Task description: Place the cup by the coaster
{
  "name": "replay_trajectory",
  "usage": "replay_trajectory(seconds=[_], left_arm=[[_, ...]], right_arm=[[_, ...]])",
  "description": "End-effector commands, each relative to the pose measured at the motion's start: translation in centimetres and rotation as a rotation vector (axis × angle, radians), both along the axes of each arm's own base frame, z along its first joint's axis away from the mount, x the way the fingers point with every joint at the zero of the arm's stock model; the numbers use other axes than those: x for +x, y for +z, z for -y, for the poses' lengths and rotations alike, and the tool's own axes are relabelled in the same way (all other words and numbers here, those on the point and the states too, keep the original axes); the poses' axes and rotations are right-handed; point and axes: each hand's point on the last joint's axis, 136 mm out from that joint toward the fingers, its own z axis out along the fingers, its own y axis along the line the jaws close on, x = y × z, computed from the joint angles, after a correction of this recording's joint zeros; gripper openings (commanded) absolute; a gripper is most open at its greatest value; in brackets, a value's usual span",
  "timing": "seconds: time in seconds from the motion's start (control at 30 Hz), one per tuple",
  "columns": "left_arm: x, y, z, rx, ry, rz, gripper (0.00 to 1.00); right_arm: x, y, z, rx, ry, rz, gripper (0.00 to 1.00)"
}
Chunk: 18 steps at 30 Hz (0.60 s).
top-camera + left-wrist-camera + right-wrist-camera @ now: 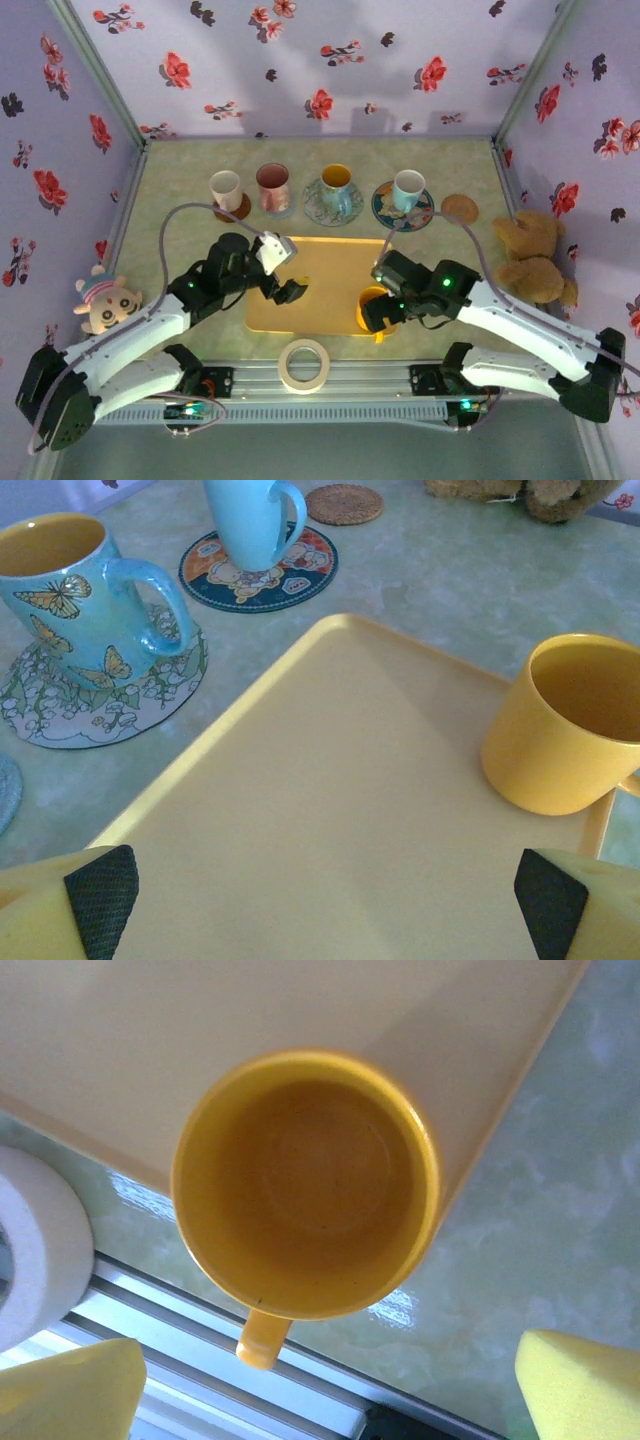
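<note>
A yellow cup stands upright and empty at the near right corner of the yellow tray, its handle pointing off the tray's near edge. My right gripper hovers just above it, open, its yellow fingers wide apart and touching nothing. An empty round cork coaster lies at the back right. My left gripper is open over the middle of the tray, holding nothing.
Along the back stand a white cup, a pink cup, a butterfly cup and a light blue cup, each on a coaster. A tape roll lies near the front rail. A teddy bear sits right, a doll left.
</note>
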Motion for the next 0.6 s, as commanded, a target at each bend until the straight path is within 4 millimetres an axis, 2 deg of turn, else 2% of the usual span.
replay_trajectory(seconds=[0.0, 0.57], left_arm=[[0.2, 0.2, -0.1, -0.024, 0.025, 0.019, 1.0], [1.2, -0.6, 0.8, -0.004, 0.025, 0.007, 1.0]], right_arm=[[0.0, -1.4, -0.1, -0.033, -0.034, -0.002, 0.95], [1.2, -4.9, -0.1, -0.095, -0.122, -0.039, 0.85]])
